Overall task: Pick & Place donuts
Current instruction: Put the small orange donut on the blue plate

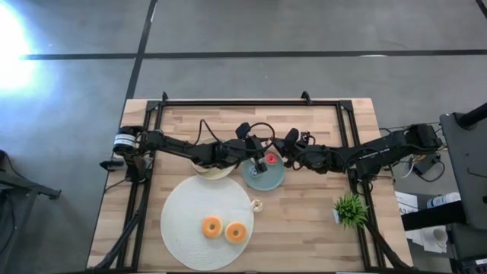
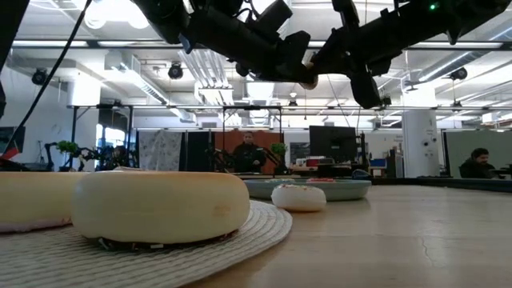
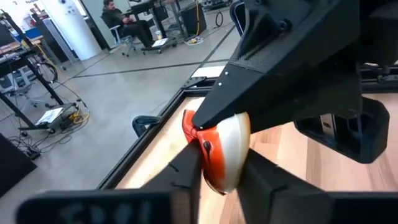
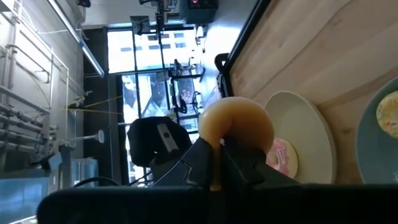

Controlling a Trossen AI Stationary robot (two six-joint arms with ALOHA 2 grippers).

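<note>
Above the middle of the wooden table (image 1: 304, 221), two dark arms meet: the left gripper (image 1: 262, 161) and the right gripper (image 1: 288, 146) hang close together over the teal plate (image 1: 264, 176), which lies near the table's centre. Both grippers have their fingers on the same donut. The left wrist view shows a red-and-white donut (image 3: 219, 152) pinched between the left fingers, with the right arm's dark body just behind it. The right wrist view shows the orange-tan side of the same donut (image 4: 237, 127), clamped at its lower rim, held up off the table. Two more orange-tan donuts (image 1: 212, 226) (image 1: 237, 232) lie side by side on the big white round mat (image 1: 183, 213), toward the table's near edge on the left arm's side. One tiny whitish donut (image 1: 256, 205) sits on the bare wood just beside the mat's edge, between mat and teal plate. A cream plate (image 4: 305, 140), touching or nearly touching the teal one, carries one pink-frosted donut (image 4: 283, 157), and a pale sprinkled item shows on the teal plate in the right wrist view, cut by the frame. One small green plant (image 1: 350, 207) stands near the table's right edge. Beyond the table, seated people show in the room.
</note>
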